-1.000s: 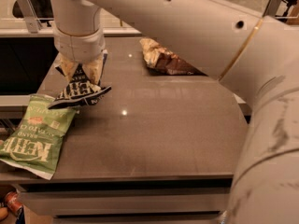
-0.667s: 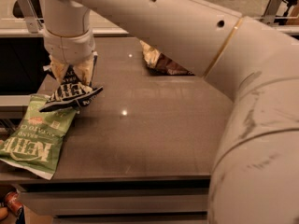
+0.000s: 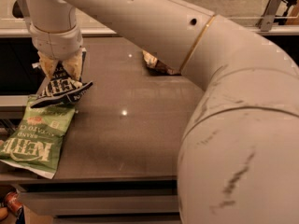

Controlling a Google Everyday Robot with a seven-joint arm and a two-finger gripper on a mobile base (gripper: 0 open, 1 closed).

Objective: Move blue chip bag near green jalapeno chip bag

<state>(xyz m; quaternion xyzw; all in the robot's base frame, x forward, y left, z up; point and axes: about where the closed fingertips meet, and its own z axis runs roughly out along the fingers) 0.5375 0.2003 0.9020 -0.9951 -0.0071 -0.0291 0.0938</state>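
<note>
**A:** Looking at the camera view first. Anything held up there in the upper left?

**B:** Yes. Gripper [image 3: 60, 73], pinched tight on the top of the blue chip bag [image 3: 63, 90].

**A:** Why pinched at the top like that?

**B:** Probably to carry it along without dragging it. It's lifted clear of the table [image 3: 140, 125].

**A:** And hanging where?

**B:** Left side of the frame, right at the top edge of the green jalapeno chip bag [image 3: 35, 136]. Maybe touching, maybe just above. Cannot tell which.

**A:** Near enough, then?

**B:** Seems so. Likely only needs lowering and letting go, gently, so as not to push the green one.

**A:** What about the feel of things?

**B:** Blue one: thin, crinkly, dark with white letters, bent and squashed by the pinch. Green one: lying flat at the lower left, light green, a bit puffy, white letters, white edge. Table: flat, smooth, dark, with a small shiny spot. Arm [image 3: 224, 101]: fat, round, white, scuffed, with a thin gold ring. Behind it, at the top middle, half hidden: a tan-and-brown chip bag [image 3: 156, 65], wrinkly too.
</note>
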